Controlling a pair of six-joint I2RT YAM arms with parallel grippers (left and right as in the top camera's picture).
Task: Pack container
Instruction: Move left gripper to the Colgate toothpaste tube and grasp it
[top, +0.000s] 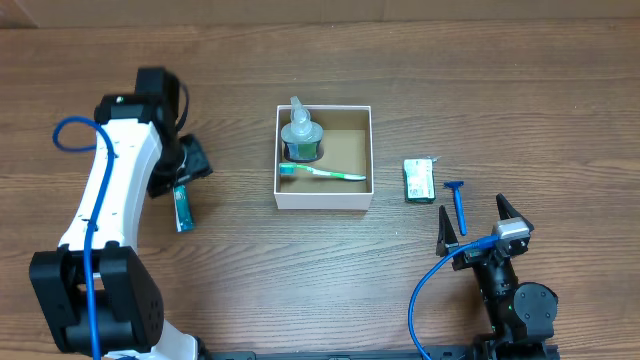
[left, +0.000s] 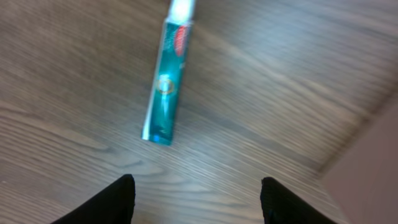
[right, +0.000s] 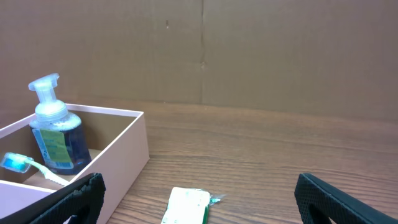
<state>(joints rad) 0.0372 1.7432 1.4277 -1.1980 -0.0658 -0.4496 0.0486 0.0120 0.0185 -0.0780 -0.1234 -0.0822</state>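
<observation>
The square white cardboard container (top: 330, 198), brown inside, lies between the two grippers. Left of it the left gripper (left: 198, 180), jaws apart and empty, faces the teal toothpaste tube (left: 165, 93), likely to grasp it for packing; the right gripper (top: 472, 207) waits wide open.

The container (top: 322, 199), white with a brown floor, holds a pump bottle (top: 300, 136) in its top-left corner and a green toothbrush (top: 325, 174) along its lower wall. Right of the container lie a green packet (top: 419, 181) and, farther out, a blue razor (top: 458, 204), the right gripper (top: 472, 213) spread wide just below them. Well left of the container a teal tube (top: 182, 208) lies at the left gripper (top: 186, 170).
</observation>
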